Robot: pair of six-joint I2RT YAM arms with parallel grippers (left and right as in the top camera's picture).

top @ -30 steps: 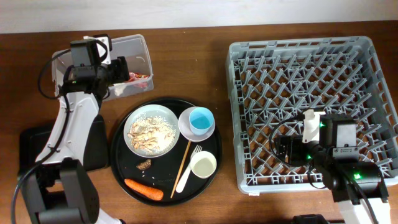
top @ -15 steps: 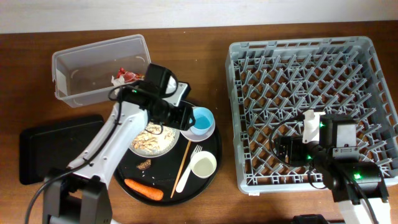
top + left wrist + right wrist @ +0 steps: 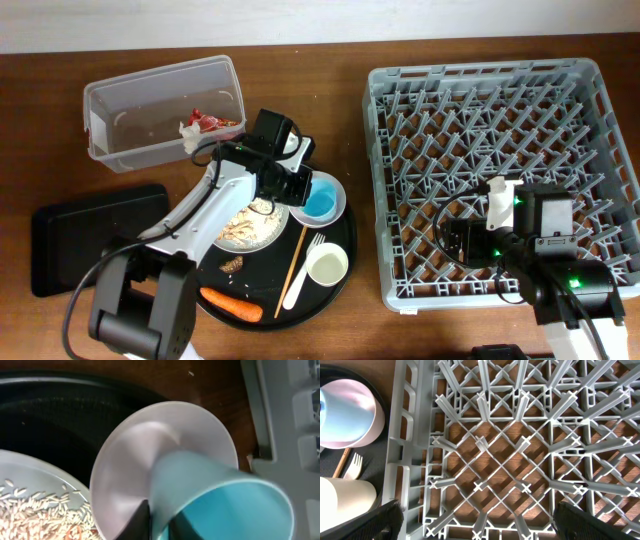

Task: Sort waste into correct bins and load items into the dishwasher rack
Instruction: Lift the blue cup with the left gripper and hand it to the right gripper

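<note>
My left gripper (image 3: 302, 189) (image 3: 160, 519) is shut on the wall of the pale blue cup (image 3: 322, 200) (image 3: 225, 505), one finger inside and one outside. The cup sits tilted in the pink-white bowl (image 3: 318, 223) (image 3: 132, 460) on the round black tray (image 3: 262, 287). Beside it lies the white plate (image 3: 250, 226) (image 3: 30, 505) of rice-and-pasta scraps, partly under my left arm. A white cup (image 3: 327, 265), white fork (image 3: 301, 275), brown bit (image 3: 232, 264) and carrot (image 3: 231, 304) share the tray. My right gripper (image 3: 452, 241) (image 3: 480, 522) hangs open over the grey dishwasher rack (image 3: 500, 120) (image 3: 520, 450).
The clear tub (image 3: 150, 140) at the back left holds a red wrapper (image 3: 208, 122) and a white scrap (image 3: 190, 131). A flat black tray (image 3: 85, 240) lies at the left. A wooden stick (image 3: 293, 268) rests beside the fork.
My left gripper swung from the clear tub over to the round tray and shut on the blue cup's wall. The right arm has not moved.
</note>
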